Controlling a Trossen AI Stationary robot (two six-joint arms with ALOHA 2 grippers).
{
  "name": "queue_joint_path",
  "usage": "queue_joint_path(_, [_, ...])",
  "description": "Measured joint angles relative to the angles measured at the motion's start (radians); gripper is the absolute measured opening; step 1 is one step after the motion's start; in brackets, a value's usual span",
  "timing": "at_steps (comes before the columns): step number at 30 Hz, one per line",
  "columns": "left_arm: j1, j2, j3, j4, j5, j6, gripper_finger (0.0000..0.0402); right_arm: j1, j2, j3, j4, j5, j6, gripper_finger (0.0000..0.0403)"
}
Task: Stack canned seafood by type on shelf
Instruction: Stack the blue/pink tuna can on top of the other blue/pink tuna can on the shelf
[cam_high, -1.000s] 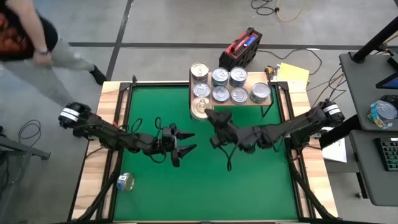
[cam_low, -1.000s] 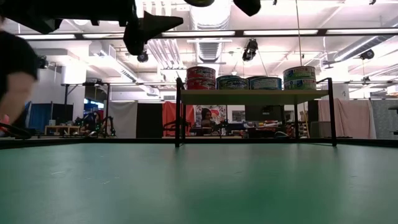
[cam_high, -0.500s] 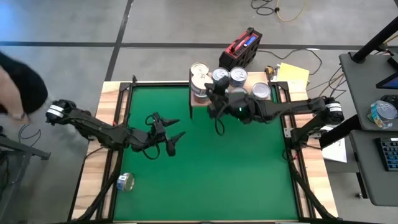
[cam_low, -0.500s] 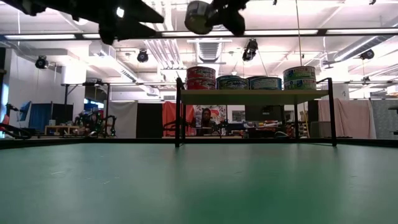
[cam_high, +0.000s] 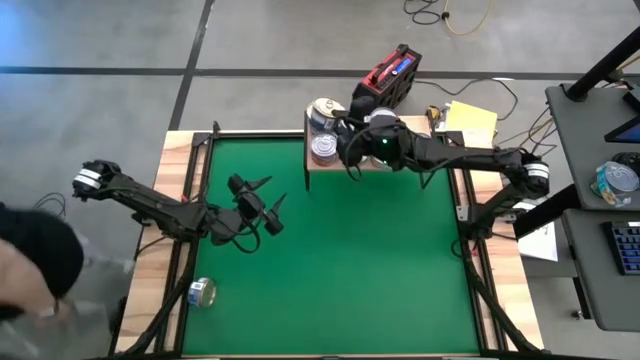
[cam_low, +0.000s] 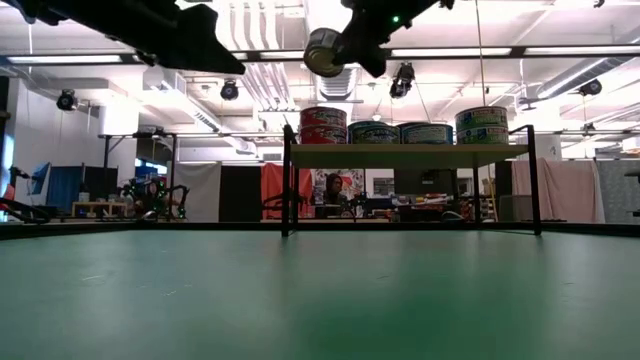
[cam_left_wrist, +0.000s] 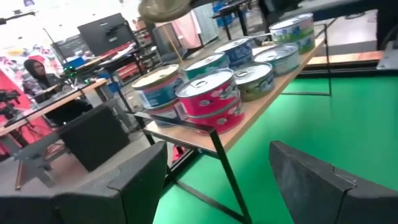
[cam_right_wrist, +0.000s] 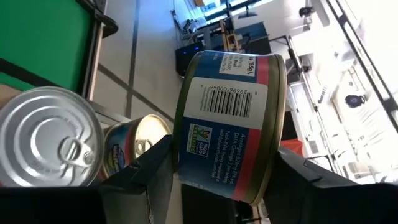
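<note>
Green counter: broad and bare around the left tool, which hangs over its left half, fingers spread, gripping nothing. Wooden shelf: against the counter's far edge, directly beneath the right tool; tins fill most of it, the red-labelled stack at the left end. Held can: clamped roughly upright between the right tool's fingers, above that left end; blue and red label with a barcode.
</note>
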Motion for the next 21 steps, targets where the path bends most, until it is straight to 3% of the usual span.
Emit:
queue_joint_path(9, [0.003, 0.047, 0.0, -0.001, 0.066, 0.039, 0.0261, -0.042, 0.155, 0.115, -0.031, 0.013, -0.027, 0.0183])
queue_joint_path(16, [0.005, 0.048, -0.011, -0.02, 0.024, 0.031, 0.0247, -0.074, 0.245, 0.291, -0.203, 0.029, -0.01, 0.0183])
queue_joint_path(21, [0.006, 0.048, -0.013, -0.075, -0.07, -0.018, 0.024, -0.098, 0.268, 0.371, -0.347, 0.014, 0.036, 0.0184])
